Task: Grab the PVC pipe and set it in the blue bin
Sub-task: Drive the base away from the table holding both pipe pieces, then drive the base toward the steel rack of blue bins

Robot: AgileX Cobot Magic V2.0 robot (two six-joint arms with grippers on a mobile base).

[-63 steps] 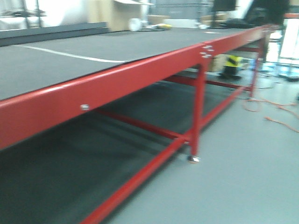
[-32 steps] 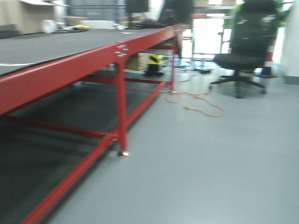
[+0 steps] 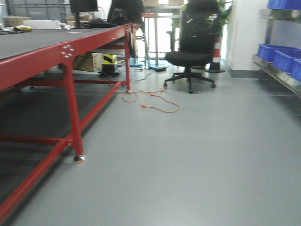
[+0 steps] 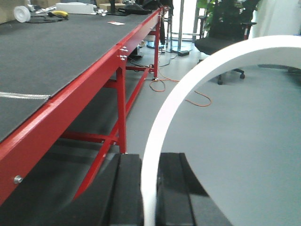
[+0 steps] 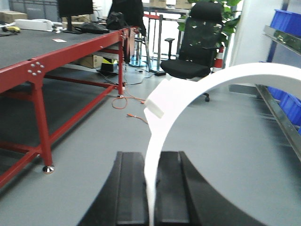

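Observation:
In the left wrist view a white PVC pipe [image 4: 202,68] shows as a curved rim arching up and to the right. My left gripper [image 4: 149,162] is shut on its wall. The right wrist view has a second white PVC pipe [image 5: 225,75], also seen as a curved rim, clamped between the black fingers of my right gripper [image 5: 151,160]. Blue bins [image 3: 282,56] sit on a metal shelf at the far right of the front view, and they also appear at the right edge of the right wrist view as blue bins [image 5: 289,21]. Neither gripper shows in the front view.
A long red-framed table [image 3: 33,61] with a dark top runs along the left. Ahead stand a black office chair [image 3: 190,54] and a striped cone [image 3: 216,54]. An orange cable [image 3: 150,101] lies on the grey floor.
The front view has swung right, away from the red table. The open floor, the chair and then the blue bins have come into view.

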